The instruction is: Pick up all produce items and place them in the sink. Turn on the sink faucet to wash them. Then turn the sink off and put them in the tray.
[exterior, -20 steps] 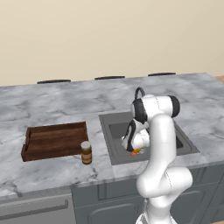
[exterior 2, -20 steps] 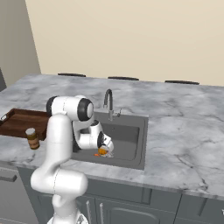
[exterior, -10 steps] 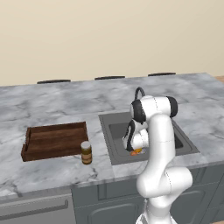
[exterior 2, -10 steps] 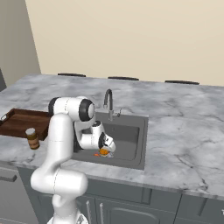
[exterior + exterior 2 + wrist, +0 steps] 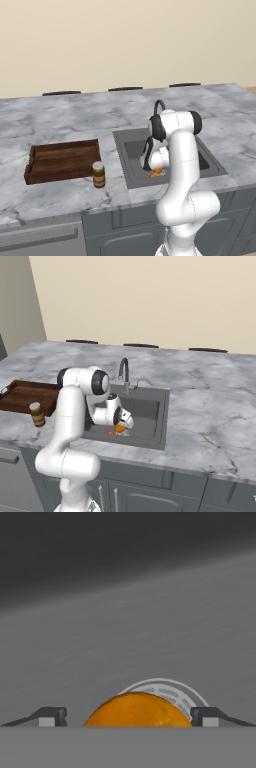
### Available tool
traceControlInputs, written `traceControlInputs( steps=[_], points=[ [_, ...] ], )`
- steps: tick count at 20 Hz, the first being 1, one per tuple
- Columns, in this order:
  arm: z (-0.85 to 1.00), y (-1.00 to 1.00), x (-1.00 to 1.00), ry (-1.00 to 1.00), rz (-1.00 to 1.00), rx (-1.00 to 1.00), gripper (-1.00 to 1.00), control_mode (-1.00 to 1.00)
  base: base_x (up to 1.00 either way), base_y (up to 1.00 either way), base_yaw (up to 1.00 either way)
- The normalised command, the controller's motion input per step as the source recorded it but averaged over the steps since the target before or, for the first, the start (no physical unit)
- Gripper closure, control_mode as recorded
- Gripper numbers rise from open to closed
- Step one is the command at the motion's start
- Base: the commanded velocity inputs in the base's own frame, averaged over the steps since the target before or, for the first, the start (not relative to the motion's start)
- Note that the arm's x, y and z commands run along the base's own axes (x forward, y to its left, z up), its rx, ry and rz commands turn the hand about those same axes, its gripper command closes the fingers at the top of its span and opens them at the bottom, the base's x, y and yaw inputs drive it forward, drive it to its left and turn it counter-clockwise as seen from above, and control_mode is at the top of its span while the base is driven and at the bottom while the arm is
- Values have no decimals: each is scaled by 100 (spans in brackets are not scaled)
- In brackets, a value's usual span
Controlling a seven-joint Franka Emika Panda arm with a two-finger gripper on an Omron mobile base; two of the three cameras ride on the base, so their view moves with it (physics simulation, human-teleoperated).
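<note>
My gripper (image 5: pixel 128 717) is open, low inside the sink (image 5: pixel 150 412), its fingertips (image 5: pixel 48 717) standing either side of the round orange fruit (image 5: pixel 137 710) without touching it. The fruit rests on the basin floor in front of the silver drain (image 5: pixel 172 693). From the right base view the fruit (image 5: pixel 119 428) lies under the hand, with the orange-red carrot-like piece (image 5: pixel 110 432) just left of it. In the left base view the produce (image 5: pixel 156 172) shows beside my gripper (image 5: pixel 153 168). The faucet (image 5: pixel 124 373) stands at the sink's back rim. The empty wooden tray (image 5: pixel 62 160) lies left of the sink.
A brown jar with a pale lid (image 5: pixel 99 174) stands on the marble counter (image 5: pixel 60 200) between tray and sink, near the front edge. My own white arm rises in front of the sink and hides part of the basin (image 5: pixel 131 150).
Hardly anything differs: the hand stays low in the basin over the orange fruit, jaws wide. Nothing was taken hold of or let go.
</note>
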Motion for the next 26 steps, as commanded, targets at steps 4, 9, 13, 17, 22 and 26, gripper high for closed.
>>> traceControlInputs(
  steps=[4, 9, 13, 17, 22, 26],
  points=[
    [-23, 0, -1, 0, 0, 0, 100, -100, 0, 0, 0],
    [-8, 0, -13, -1, 0, -1, 100, -100, 0, 0, 0],
    [5, 0, -39, -12, 0, 0, 100, -100, 0, 0, 0],
    [44, 2, -31, -13, 0, 0, 100, -100, 0, 0, 0],
    [67, 11, -7, -6, -2, 0, 100, -100, 0, 0, 0],
    [70, 25, -5, -1, -4, 0, 100, -100, 0, 0, 0]
  ],
)
